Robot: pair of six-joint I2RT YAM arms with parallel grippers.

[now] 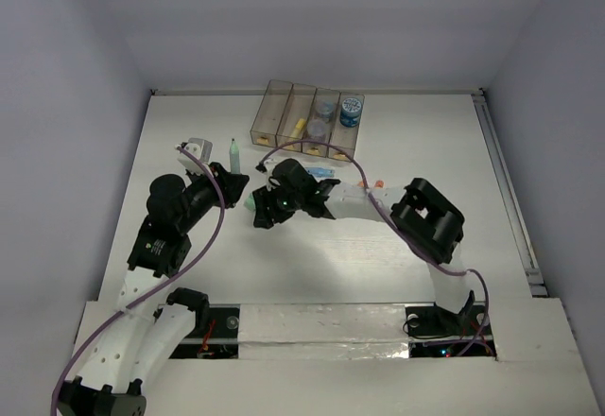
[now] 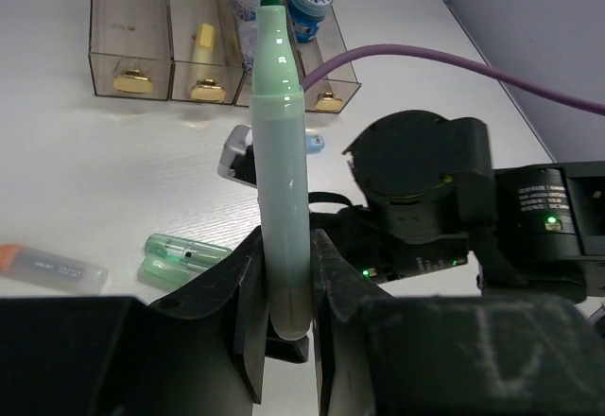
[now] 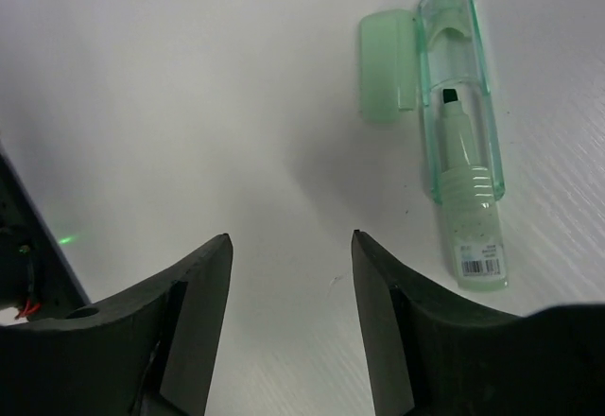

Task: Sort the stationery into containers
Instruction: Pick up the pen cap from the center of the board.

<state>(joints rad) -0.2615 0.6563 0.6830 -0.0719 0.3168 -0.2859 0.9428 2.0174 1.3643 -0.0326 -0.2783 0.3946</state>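
Observation:
My left gripper [image 2: 284, 288] is shut on the lower end of a pale green marker [image 2: 282, 151], which stands upright with its dark green tip up; in the top view the marker [image 1: 234, 156] rises from the gripper [image 1: 233, 180]. My right gripper [image 3: 291, 241] is open and empty, low over the table, and sits at the centre left in the top view [image 1: 262, 214]. A green highlighter with a clear cap [image 3: 463, 161] lies just right of its fingertips. Four smoky bins [image 1: 307, 113] stand in a row at the back, holding a yellow stick [image 1: 299, 128] and blue rolls [image 1: 351, 109].
A blue stick [image 1: 319, 171] and an orange-tipped stick [image 1: 378, 183] lie in front of the bins, by the right arm. A white stick with an orange end [image 2: 52, 267] lies at the left. The right arm's black wrist [image 2: 425, 199] is close to my left gripper.

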